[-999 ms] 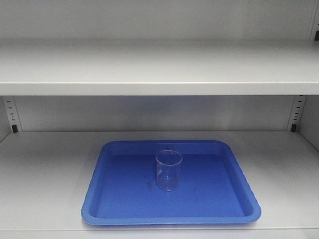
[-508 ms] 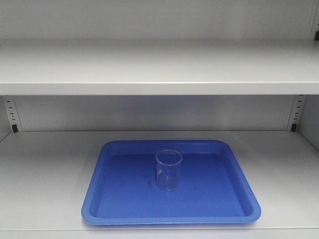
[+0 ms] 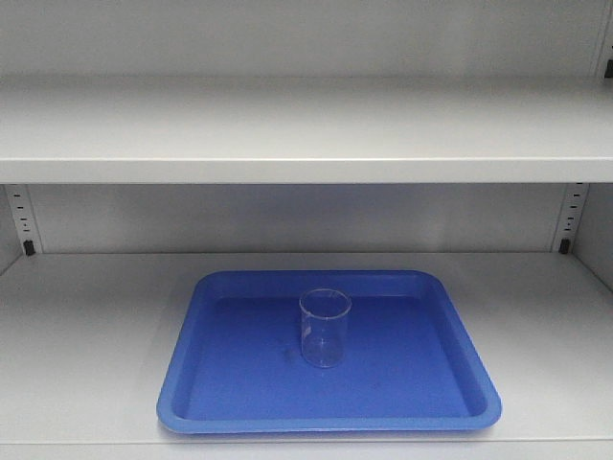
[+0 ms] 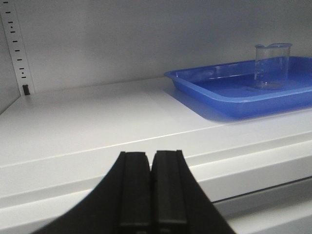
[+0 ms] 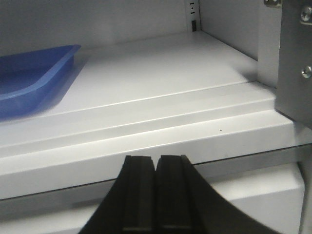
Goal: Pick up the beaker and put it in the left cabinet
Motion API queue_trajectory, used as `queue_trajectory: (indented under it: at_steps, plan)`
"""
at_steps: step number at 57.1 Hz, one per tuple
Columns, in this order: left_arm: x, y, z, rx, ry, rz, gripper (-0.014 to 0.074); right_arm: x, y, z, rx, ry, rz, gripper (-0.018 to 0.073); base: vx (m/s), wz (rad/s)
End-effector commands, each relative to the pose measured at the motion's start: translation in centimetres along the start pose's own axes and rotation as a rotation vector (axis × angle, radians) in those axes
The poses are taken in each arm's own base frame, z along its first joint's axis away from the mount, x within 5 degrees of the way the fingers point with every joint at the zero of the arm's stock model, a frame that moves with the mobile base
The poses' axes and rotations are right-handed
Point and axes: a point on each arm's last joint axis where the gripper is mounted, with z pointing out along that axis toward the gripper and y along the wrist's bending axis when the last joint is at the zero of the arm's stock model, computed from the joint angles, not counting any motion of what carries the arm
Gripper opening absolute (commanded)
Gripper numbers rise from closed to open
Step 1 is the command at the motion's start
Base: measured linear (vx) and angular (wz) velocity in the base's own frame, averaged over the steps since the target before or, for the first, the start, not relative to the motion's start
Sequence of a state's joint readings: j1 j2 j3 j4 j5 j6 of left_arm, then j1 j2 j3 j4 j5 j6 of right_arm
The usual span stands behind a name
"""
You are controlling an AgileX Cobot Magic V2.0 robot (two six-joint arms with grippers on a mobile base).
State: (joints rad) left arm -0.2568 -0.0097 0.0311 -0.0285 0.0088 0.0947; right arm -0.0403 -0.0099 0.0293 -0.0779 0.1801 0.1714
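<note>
The clear glass beaker (image 3: 325, 328) stands upright in the middle of a blue tray (image 3: 211, 402) on the lower shelf of the pale grey cabinet (image 3: 86, 345). From the left wrist the beaker (image 4: 272, 66) shows far off at the upper right, on the tray (image 4: 214, 95). My left gripper (image 4: 151, 155) is shut and empty, low in front of the shelf edge, well left of the tray. My right gripper (image 5: 156, 158) is also shut and empty, below the shelf's front lip, right of the tray (image 5: 29, 83). Neither gripper appears in the front view.
An upper shelf (image 3: 306, 129) overhangs the lower one. Slotted adjuster strips stand in the back corners (image 3: 21, 218) (image 3: 571, 217). A grey metal door edge or frame (image 5: 295, 58) rises at the right of the right wrist view.
</note>
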Motion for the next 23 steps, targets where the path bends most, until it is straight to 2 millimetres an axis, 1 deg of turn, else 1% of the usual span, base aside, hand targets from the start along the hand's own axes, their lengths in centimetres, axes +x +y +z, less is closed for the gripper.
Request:
queue_trajectory:
  at_steps: [1, 23]
  plan:
    - [-0.32, 0.03, -0.14, -0.004, -0.087, -0.012, 0.0001, -0.55, 0.07, -0.1, -0.008, -0.088, -0.014, -0.0006, 0.0, 0.0]
    - [-0.32, 0.03, -0.14, -0.004, -0.087, -0.012, 0.0001, -0.55, 0.07, -0.1, -0.008, -0.088, -0.014, -0.0006, 0.0, 0.0]
